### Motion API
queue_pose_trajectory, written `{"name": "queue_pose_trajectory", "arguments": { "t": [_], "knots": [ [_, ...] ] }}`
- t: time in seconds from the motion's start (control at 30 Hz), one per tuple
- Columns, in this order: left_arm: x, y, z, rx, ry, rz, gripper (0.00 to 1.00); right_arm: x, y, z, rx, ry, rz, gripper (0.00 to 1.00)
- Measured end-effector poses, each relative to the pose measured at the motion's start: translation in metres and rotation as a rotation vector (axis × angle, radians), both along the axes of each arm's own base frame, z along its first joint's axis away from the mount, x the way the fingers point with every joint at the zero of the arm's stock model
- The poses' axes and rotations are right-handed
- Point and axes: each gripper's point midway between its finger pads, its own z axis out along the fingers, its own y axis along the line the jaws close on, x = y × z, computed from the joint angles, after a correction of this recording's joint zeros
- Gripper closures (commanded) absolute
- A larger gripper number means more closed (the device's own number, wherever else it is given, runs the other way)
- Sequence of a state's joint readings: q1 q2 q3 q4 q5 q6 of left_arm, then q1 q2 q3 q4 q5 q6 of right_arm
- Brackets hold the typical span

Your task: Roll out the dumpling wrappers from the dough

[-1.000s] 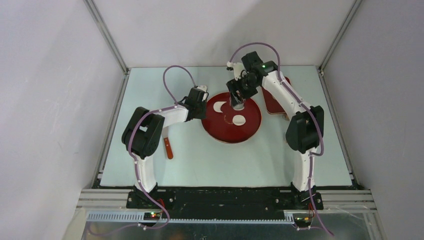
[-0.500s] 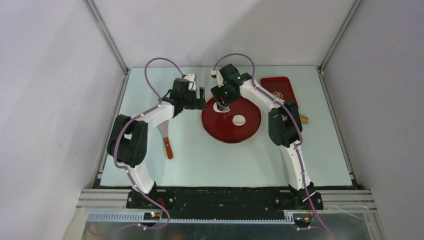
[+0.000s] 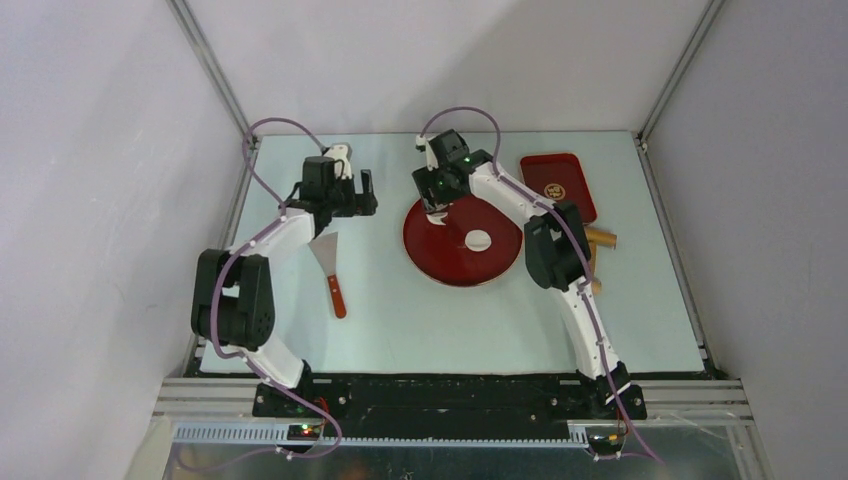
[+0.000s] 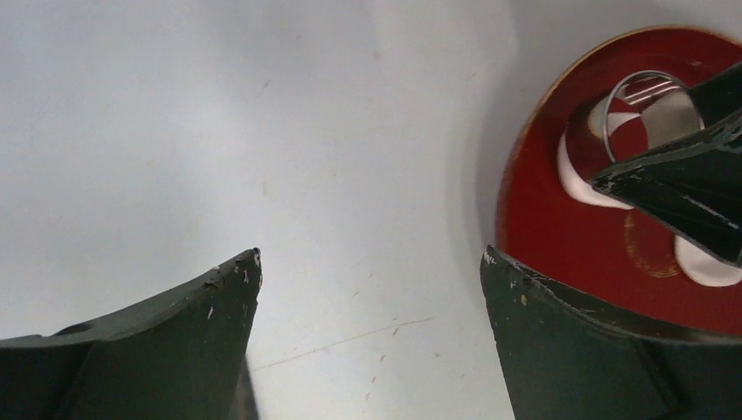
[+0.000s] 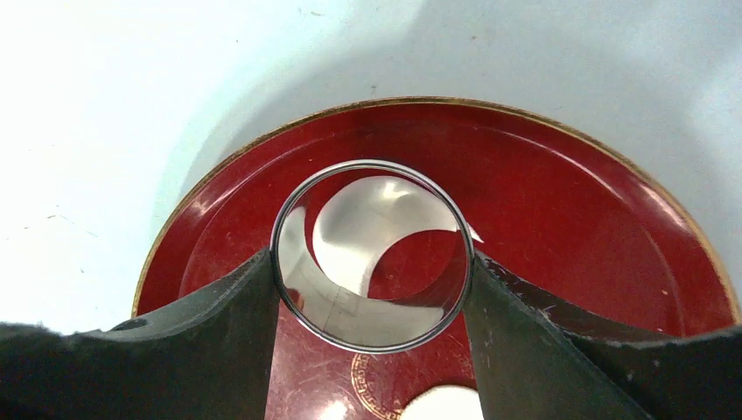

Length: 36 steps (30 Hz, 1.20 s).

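Pale table inside white-walled enclosure. Round red plate at centre. Right gripper clamped on metal ring cutter, positioned over crescent dough scrap at plate's far-left part. One round dumpling wrapper lies just right of plate's centre. Left gripper spread wide, holding nothing, above bare table left of plate. Scraper on table at left; red tray far right.

no text or number can be read. the plate bears a round gold seal, its characters too faint and cut off to make out. the tray bears a gold mark, too small to read.
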<state>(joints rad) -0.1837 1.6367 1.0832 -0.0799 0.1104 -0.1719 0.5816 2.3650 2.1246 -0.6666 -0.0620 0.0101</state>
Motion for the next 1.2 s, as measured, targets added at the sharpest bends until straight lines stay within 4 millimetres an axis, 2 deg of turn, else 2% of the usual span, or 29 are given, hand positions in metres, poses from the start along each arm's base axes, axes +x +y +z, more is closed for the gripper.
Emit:
{"name": "queue_pose_trajectory", "arguments": {
  "t": [0.13, 0.33, 0.4, 0.53, 0.7, 0.8, 0.9, 1.0, 1.03, 1.13, 1.2],
  "knots": [
    [-0.008, 0.018, -0.014, 0.033, 0.039, 0.037, 0.0, -0.004, 0.002, -0.016, -0.019, 0.029, 0.005, 0.53],
    [-0.019, 0.029, -0.026, 0.082, 0.08, 0.06, 0.0, -0.009, 0.0, -0.019, -0.04, 0.048, 0.011, 0.06],
    [-0.02, 0.032, -0.027, 0.096, 0.082, 0.064, 0.0, -0.011, -0.001, -0.018, -0.043, 0.053, 0.011, 0.01],
    [-0.02, 0.036, -0.028, 0.102, 0.087, 0.074, 0.0, -0.014, -0.005, -0.001, -0.055, 0.044, 0.031, 0.01],
    [-0.019, 0.042, -0.028, 0.1, 0.088, 0.088, 0.0, -0.009, 0.0, 0.053, -0.003, -0.039, 0.038, 0.01],
    [-0.023, 0.048, -0.023, 0.07, 0.084, 0.088, 0.0, -0.016, 0.005, 0.088, 0.039, -0.085, 0.057, 0.01],
    [-0.03, 0.064, -0.008, 0.012, 0.07, 0.093, 0.0, -0.036, 0.026, 0.121, 0.095, -0.129, 0.107, 0.01],
    [-0.031, 0.089, 0.017, -0.045, 0.015, 0.122, 0.0, -0.071, 0.071, 0.14, 0.163, -0.147, 0.189, 0.03],
    [-0.033, 0.102, 0.025, -0.064, -0.006, 0.14, 0.0, -0.087, 0.091, 0.14, 0.189, -0.136, 0.22, 0.04],
    [-0.042, 0.127, 0.042, -0.102, -0.055, 0.17, 0.0, -0.123, 0.134, 0.125, 0.227, -0.067, 0.283, 0.06],
    [-0.047, 0.142, 0.05, -0.118, -0.075, 0.19, 0.0, -0.142, 0.162, 0.105, 0.24, -0.013, 0.315, 0.06]
  ]
}}
